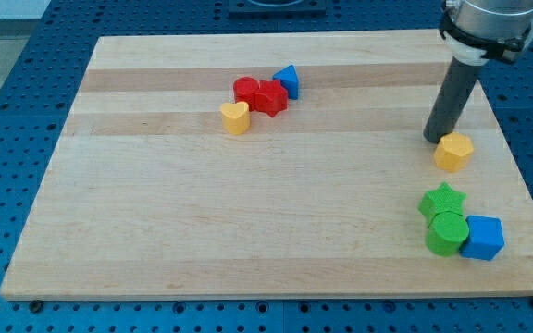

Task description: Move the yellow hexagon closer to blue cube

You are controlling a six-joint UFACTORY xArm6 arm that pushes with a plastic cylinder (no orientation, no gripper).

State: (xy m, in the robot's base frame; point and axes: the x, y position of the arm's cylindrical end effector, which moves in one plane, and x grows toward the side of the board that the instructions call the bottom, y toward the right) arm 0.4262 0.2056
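The yellow hexagon (453,151) lies near the view's right edge of the wooden board. The blue cube (483,238) sits below it at the lower right, touching a green cylinder (446,233). My tip (435,139) rests on the board just left of and slightly above the yellow hexagon, touching or nearly touching it. The dark rod rises from there toward the view's top right.
A green star (442,201) sits just above the green cylinder, between the hexagon and the cube. Near the top middle are two red blocks (259,95), a blue triangular block (288,80) and a yellow heart (235,117). The board's right edge (516,176) is close.
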